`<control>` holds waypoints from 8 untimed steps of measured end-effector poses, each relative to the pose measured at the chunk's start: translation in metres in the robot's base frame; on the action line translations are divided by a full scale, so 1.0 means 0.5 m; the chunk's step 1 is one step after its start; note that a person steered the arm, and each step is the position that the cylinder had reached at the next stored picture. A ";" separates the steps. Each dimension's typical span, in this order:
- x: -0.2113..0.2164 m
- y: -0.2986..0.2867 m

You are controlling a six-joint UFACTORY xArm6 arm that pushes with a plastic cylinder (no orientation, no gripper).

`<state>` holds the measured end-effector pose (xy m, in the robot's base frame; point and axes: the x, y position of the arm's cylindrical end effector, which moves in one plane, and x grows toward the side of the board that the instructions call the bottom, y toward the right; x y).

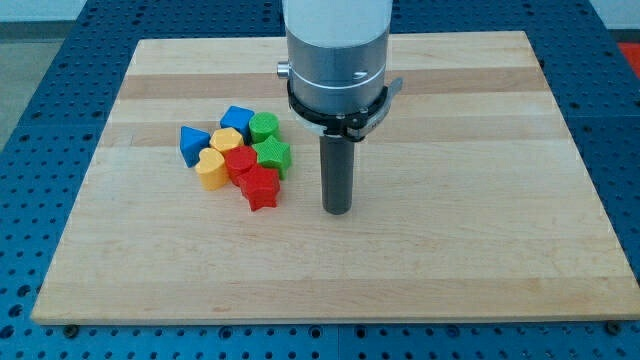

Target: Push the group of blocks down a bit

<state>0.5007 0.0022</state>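
A tight group of blocks lies at the board's left middle. It holds a blue triangular block (193, 144), a blue block (237, 118), a green round block (264, 127), a green star (273, 156), a yellow block (227, 140), a yellow heart-like block (210, 169), a red block (240, 163) and a red star (261, 187). My tip (338, 209) rests on the board to the right of the group, about a block's width from the red star and not touching any block.
The wooden board (450, 250) sits on a blue perforated table (30, 90). The arm's grey body (336, 50) hangs over the board's upper middle.
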 end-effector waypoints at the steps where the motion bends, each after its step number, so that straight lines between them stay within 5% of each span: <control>1: -0.002 0.000; 2: -0.054 0.000; 3: -0.193 -0.002; 8: -0.309 -0.126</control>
<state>0.3463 -0.0605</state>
